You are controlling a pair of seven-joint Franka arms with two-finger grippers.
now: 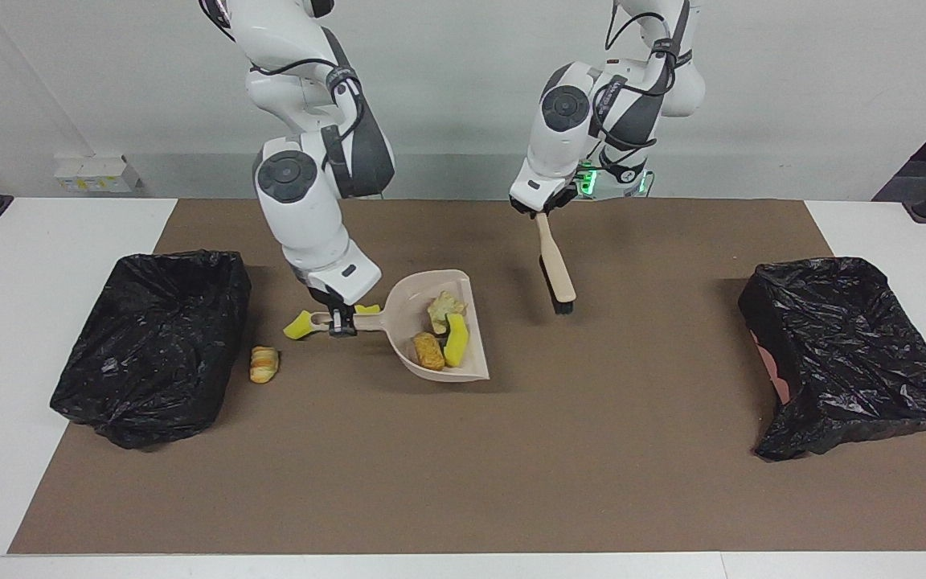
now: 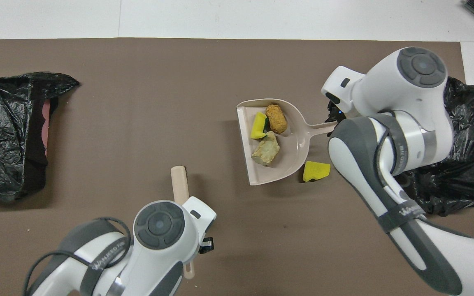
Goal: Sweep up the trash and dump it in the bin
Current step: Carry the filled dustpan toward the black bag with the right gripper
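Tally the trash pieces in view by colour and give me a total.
Yellow sponge chunks: 3
Tan-orange bread pieces: 2
Pale beige piece: 1
Total in view: 6

Three bits of trash are lying in my dustpan (image 1: 475, 358): a yellow sponge chunk (image 1: 456, 338), a tan-orange bread piece (image 1: 428, 351) and a pale beige one (image 1: 444, 310). Two yellow chunks (image 1: 297, 325) are sitting by its handle, and a striped bread piece (image 1: 264, 363) is lying beside the bin (image 1: 149, 346) at my right arm's end.
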